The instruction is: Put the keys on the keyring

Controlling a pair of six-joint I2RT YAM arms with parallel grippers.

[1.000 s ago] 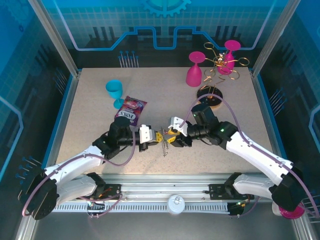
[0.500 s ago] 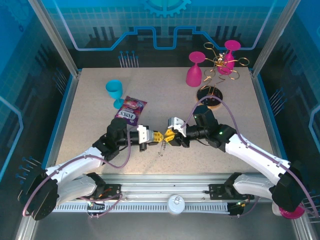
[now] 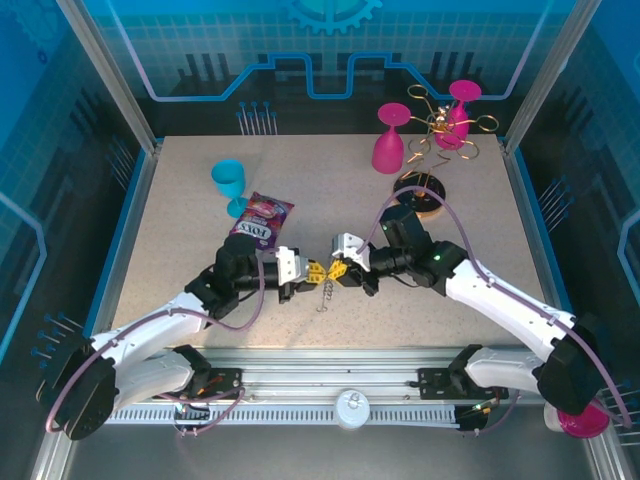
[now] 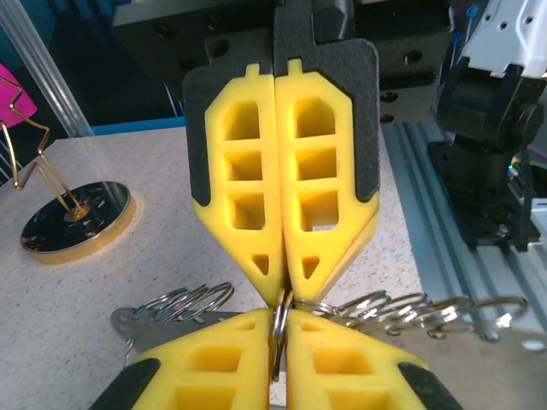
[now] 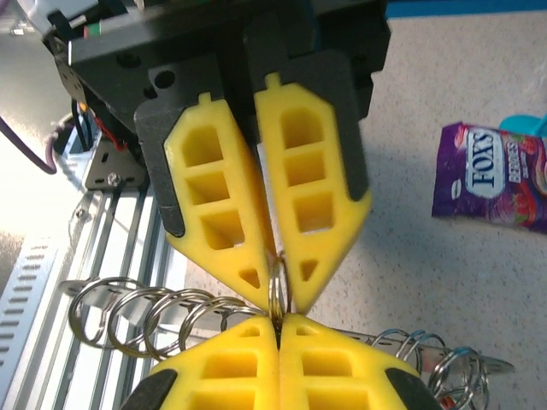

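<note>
Though speckled, a beige tabletop (image 3: 200,215) between blue walls (image 3: 420,50)

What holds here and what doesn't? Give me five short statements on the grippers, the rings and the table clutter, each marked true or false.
1. The left gripper and the right gripper meet tip to tip. True.
2. Both are pinching the same wire ring. True.
3. The right gripper's jaws stand wide open. False: they are shut on the wire ring.
4. The purple snack packet lies beside the gold rack. False: it lies next to the blue cup, on the far left of the table.
5. Several more rings are strung on the flat grey keyring. True.
</note>
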